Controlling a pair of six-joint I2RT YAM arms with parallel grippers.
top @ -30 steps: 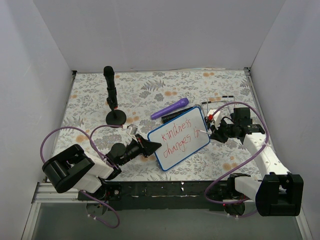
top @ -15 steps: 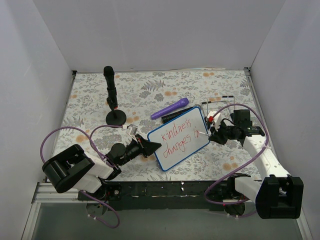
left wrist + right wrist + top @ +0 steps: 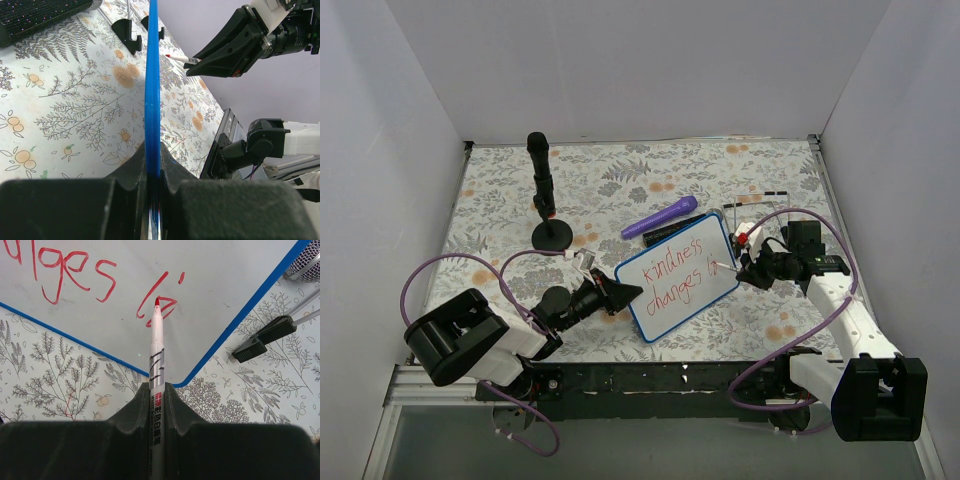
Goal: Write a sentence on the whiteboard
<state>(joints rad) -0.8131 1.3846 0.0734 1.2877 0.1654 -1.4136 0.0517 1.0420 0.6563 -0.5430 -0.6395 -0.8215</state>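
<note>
The whiteboard (image 3: 692, 262) is held up slanted above the floral mat, white with a blue frame. The sentence (image 3: 672, 273) runs across it in two lines of red handwriting; the lower line ends in a partial word near the board's right end (image 3: 159, 306). My left gripper (image 3: 626, 292) is shut on the board's left edge, which the left wrist view shows edge-on as a blue strip (image 3: 152, 75) between the jaws. My right gripper (image 3: 748, 268) is shut on a white marker (image 3: 156, 352). Its red tip (image 3: 157, 301) rests at the last red stroke.
A purple microphone (image 3: 660, 216) and a black bar (image 3: 665, 232) lie just behind the board. A black stand with an upright rod (image 3: 542, 190) is at the back left. A wire rack on black feet (image 3: 260, 337) sits beside the board's right corner. White walls enclose the mat.
My right gripper and its marker have shifted slightly at the board's right end, and the arm's elbow has moved a little. The left arm and the board have stayed still.
</note>
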